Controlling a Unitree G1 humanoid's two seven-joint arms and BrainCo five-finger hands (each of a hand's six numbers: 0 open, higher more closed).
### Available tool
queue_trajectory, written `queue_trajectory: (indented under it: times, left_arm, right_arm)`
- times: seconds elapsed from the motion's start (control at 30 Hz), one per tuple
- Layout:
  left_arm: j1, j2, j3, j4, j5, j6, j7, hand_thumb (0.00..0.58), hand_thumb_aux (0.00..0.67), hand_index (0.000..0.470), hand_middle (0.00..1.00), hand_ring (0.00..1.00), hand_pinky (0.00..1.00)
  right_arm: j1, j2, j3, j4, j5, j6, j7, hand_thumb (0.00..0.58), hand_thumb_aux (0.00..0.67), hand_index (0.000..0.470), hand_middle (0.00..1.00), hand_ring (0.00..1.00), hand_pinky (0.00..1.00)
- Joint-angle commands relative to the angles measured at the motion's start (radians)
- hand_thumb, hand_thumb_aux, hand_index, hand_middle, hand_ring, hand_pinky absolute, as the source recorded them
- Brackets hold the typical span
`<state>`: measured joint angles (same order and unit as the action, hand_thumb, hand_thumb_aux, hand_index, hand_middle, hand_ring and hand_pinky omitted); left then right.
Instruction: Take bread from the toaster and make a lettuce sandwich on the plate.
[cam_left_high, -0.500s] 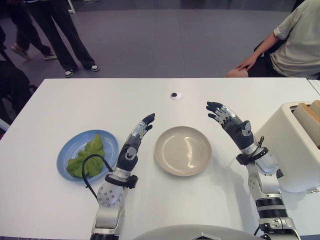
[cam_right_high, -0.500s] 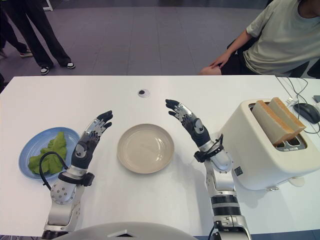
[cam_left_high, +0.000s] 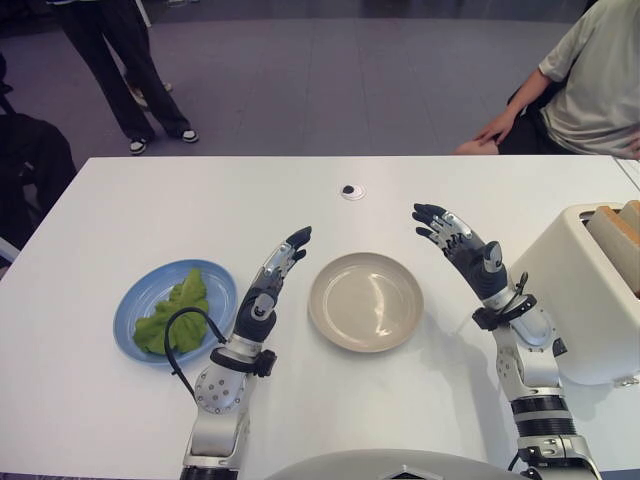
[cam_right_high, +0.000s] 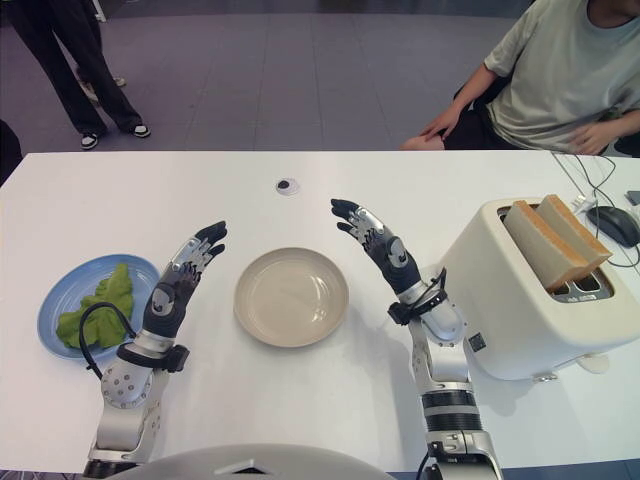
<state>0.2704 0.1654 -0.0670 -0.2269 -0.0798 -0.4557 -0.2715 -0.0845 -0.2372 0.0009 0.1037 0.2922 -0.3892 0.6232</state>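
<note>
While both hands are raised over the white table (cam_right_high: 300, 400) with nothing in them, the beige plate (cam_right_high: 291, 297) lies bare between their fingertips. The left hand (cam_right_high: 176, 283) has its fingers stretched out straight and close side by side. Their tips point forward and a little toward the plate, near its left rim. The right hand (cam_right_high: 384, 250) has its fingers stretched and slightly spread, slanting forward and inward beside the plate's far right edge. Two slices of bread (cam_right_high: 555, 240) stand tilted in the slots of the white toaster (cam_right_high: 510, 320), well off to the outer side of the right fingers. A leaf of lettuce (cam_right_high: 95, 300) lies on a blue plate (cam_right_high: 60, 283), to the outer side of the left fingers, close by the left wrist. A small googly eye (cam_right_high: 287, 184) sits on the table beyond both sets of fingertips.
</note>
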Motion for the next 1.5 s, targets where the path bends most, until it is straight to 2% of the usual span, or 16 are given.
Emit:
queue_trajectory:
  times: [0.03, 0.17, 0.27, 0.37, 0.53, 0.7, 0.8, 0.93, 1.13, 1.17, 1.2, 1.23, 1.3, 1.33, 1.43, 1.5]
  left_arm:
    - [0.002, 0.002, -0.001, 0.004, -0.007, 0.016, -0.004, 0.0, 0.0, 0.0, 0.0, 0.0, 0.0]
    - [0.004, -0.001, -0.003, 0.007, -0.004, 0.012, -0.001, 0.0, 0.0, 0.0, 0.0, 0.0, 0.0]
    - [-0.002, -0.006, -0.013, 0.013, -0.002, 0.013, -0.004, 0.0, 0.0, 0.0, 0.0, 0.0, 0.0]
    - [0.008, -0.013, -0.018, 0.007, 0.007, 0.011, 0.004, 0.0, 0.0, 0.0, 0.0, 0.0, 0.0]
    - [0.013, -0.028, -0.041, 0.004, 0.027, 0.011, 0.013, 0.0, 0.0, 0.0, 0.0, 0.0, 0.0]
    - [0.001, -0.04, -0.061, 0.02, 0.041, 0.006, 0.015, 0.0, 0.0, 0.0, 0.0, 0.0, 0.0]
    - [0.003, -0.044, -0.068, 0.022, 0.052, 0.003, 0.024, 0.0, 0.0, 0.0, 0.0, 0.0, 0.0]
    - [-0.008, -0.048, -0.074, 0.031, 0.059, 0.004, 0.029, 0.0, 0.0, 0.0, 0.0, 0.0, 0.0]
    - [-0.011, -0.046, -0.073, 0.039, 0.061, -0.002, 0.032, 0.0, 0.0, 0.0, 0.0, 0.0, 0.0]
    - [-0.013, -0.046, -0.074, 0.041, 0.061, -0.002, 0.032, 0.0, 0.0, 0.0, 0.0, 0.0, 0.0]
    - [-0.015, -0.045, -0.074, 0.042, 0.06, -0.002, 0.03, 0.0, 0.0, 0.0, 0.0, 0.0, 0.0]
    - [-0.016, -0.044, -0.073, 0.042, 0.059, -0.002, 0.029, 0.0, 0.0, 0.0, 0.0, 0.0, 0.0]
    - [-0.013, -0.043, -0.071, 0.04, 0.058, -0.003, 0.029, 0.0, 0.0, 0.0, 0.0, 0.0, 0.0]
    - [-0.011, -0.042, -0.07, 0.039, 0.058, -0.004, 0.03, 0.0, 0.0, 0.0, 0.0, 0.0, 0.0]
    - [-0.01, -0.041, -0.068, 0.039, 0.057, -0.005, 0.031, 0.0, 0.0, 0.0, 0.0, 0.0, 0.0]
    - [-0.009, -0.04, -0.066, 0.039, 0.056, -0.006, 0.031, 0.0, 0.0, 0.0, 0.0, 0.0, 0.0]
  right_arm:
    - [0.012, -0.007, 0.005, 0.0, -0.006, 0.011, 0.01, 0.0, 0.0, 0.0, 0.0, 0.0, 0.0]
    - [0.025, -0.024, 0.017, -0.038, -0.001, 0.009, 0.042, 0.0, 0.0, 0.0, 0.0, 0.0, 0.0]
    - [0.081, -0.098, -0.007, -0.28, 0.059, 0.079, 0.062, 0.0, 0.0, 0.0, 0.0, 0.0, 0.0]
    - [0.091, -0.191, -0.052, -0.405, 0.043, 0.161, 0.063, 0.0, 0.0, 0.0, 0.0, 0.0, 0.0]
    - [0.096, -0.404, -0.327, -0.65, 0.313, 0.383, 0.047, 0.0, 0.0, 0.0, 0.0, 0.0, 0.0]
    - [0.077, -0.581, -0.628, -0.549, 0.288, 0.404, 0.07, 0.0, 0.0, 0.0, 0.0, 0.0, 0.0]
    - [0.066, -0.699, -0.721, -0.409, 0.179, 0.385, 0.097, 0.0, 0.0, 0.0, 0.0, 0.0, 0.0]
    - [0.18, -0.821, -0.712, -0.11, -0.202, 0.224, 0.058, 0.0, 0.0, 0.0, 0.0, 0.0, 0.0]
    - [0.212, -0.837, -0.616, 0.148, -0.373, 0.108, -0.009, 0.0, 0.0, 0.0, 0.0, 0.0, 0.0]
    - [0.217, -0.838, -0.601, 0.181, -0.392, 0.09, -0.02, 0.062, 0.037, 0.026, 0.0, 0.0, 0.0]
    - [0.228, -0.838, -0.588, 0.206, -0.407, 0.074, -0.027, 0.201, 0.129, 0.09, 0.0, 0.0, 0.0]
    - [0.235, -0.839, -0.573, 0.225, -0.421, 0.058, -0.032, 0.278, 0.187, 0.131, 0.0, 0.0, 0.0]
    - [0.229, -0.842, -0.548, 0.251, -0.431, 0.04, -0.039, 0.31, 0.213, 0.149, 0.0, 0.0, 0.0]
    - [0.22, -0.844, -0.536, 0.262, -0.433, 0.035, -0.042, 0.379, 0.276, 0.194, 0.0, 0.0, 0.0]
    - [0.201, -0.851, -0.512, 0.293, -0.436, 0.025, -0.06, 0.443, 0.344, 0.241, 0.0, 0.0, 0.0]
    - [0.19, -0.855, -0.5, 0.306, -0.437, 0.022, -0.07, 0.449, 0.352, 0.247, 0.0, 0.0, 0.0]
